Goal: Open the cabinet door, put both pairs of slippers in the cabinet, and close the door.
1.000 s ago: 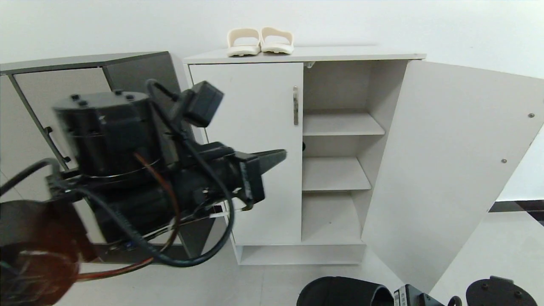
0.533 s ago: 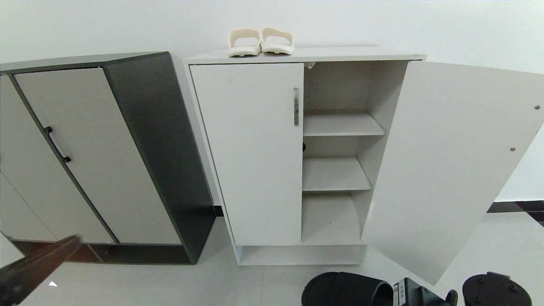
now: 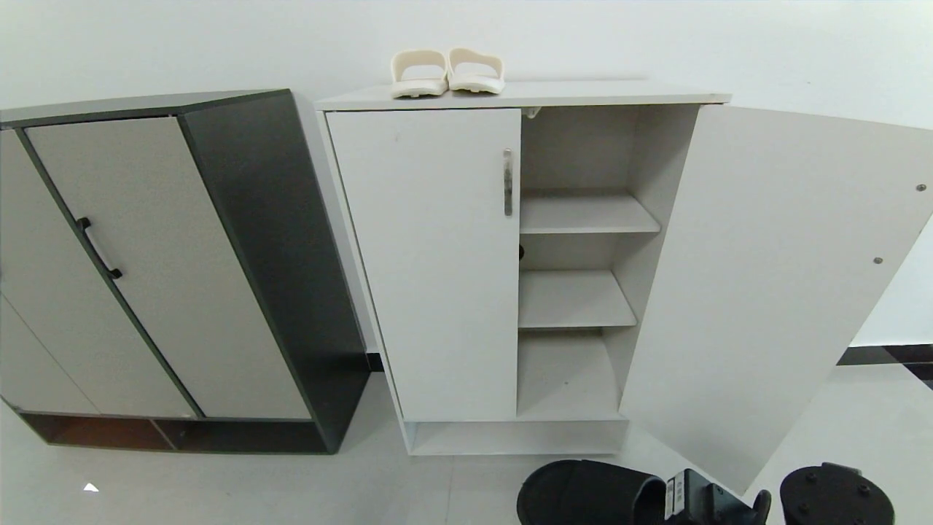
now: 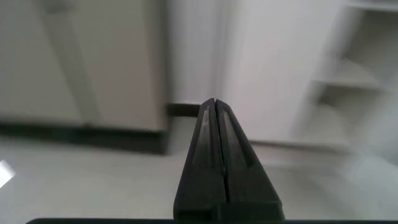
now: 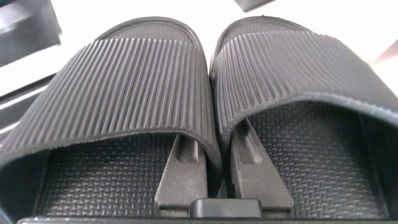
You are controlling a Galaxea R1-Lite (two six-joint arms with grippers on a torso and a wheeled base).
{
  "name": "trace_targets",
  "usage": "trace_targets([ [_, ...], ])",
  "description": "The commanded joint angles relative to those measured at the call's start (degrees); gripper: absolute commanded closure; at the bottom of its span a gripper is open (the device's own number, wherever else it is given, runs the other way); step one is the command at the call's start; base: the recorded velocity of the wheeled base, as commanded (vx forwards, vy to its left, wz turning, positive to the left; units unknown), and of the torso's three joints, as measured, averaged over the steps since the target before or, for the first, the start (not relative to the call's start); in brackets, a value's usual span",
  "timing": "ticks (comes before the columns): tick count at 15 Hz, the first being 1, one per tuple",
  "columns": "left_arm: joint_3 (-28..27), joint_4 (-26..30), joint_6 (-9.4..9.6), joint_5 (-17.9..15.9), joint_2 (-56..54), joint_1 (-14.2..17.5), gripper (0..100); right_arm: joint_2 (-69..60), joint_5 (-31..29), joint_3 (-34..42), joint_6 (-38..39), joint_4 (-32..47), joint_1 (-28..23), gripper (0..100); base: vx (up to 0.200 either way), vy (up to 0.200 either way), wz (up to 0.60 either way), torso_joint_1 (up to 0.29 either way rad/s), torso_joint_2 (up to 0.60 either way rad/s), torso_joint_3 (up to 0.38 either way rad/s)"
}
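The cabinet door (image 3: 765, 292) stands wide open on the white cabinet (image 3: 430, 255), and the cream slippers (image 3: 447, 71) sit side by side on its top. Down low in front, the right gripper (image 5: 214, 168) has its jaws pinching the black slippers (image 5: 143, 81) together by their inner sides. The left gripper (image 4: 215, 112) hangs with its jaws pressed flat together.

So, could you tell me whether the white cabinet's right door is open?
Open: the right door stands swung wide, exposing the shelves inside; the left door is shut.
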Motion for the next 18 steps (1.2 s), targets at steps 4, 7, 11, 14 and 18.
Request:
trace_targets([
  [4, 1.3, 0.2, 4.0, -8.5, -3.5, -0.4, 100, 11.0, -14.9, -8.8, 5.2, -6.2, 0.0, 100, 0.0, 0.0, 0.0, 0.0, 0.0, 0.0],
  [7, 1.3, 0.2, 4.09, -8.5, -3.5, -0.4, 100, 14.6, -28.0, -21.5, 9.8, -1.2, 0.4, 100, 0.0, 0.0, 0.0, 0.0, 0.0, 0.0],
  [11, 1.3, 0.2, 4.09, -8.5, -3.5, -0.4, 100, 15.5, -45.4, -38.8, 15.7, 19.1, 0.7, 100, 0.0, 0.0, 0.0, 0.0, 0.0, 0.0],
  [14, 1.3, 0.2, 4.09, -8.6, -3.5, -0.4, 100, 19.0, -62.1, -50.4, 20.6, 29.5, 0.7, 100, 0.0, 0.0, 0.0, 0.0, 0.0, 0.0],
  [18, 1.3, 0.2, 4.09, -8.5, -3.5, -0.4, 100, 19.5, -63.8, -50.2, 20.4, 29.4, 0.5, 100, 0.0, 0.0, 0.0, 0.0, 0.0, 0.0],
])
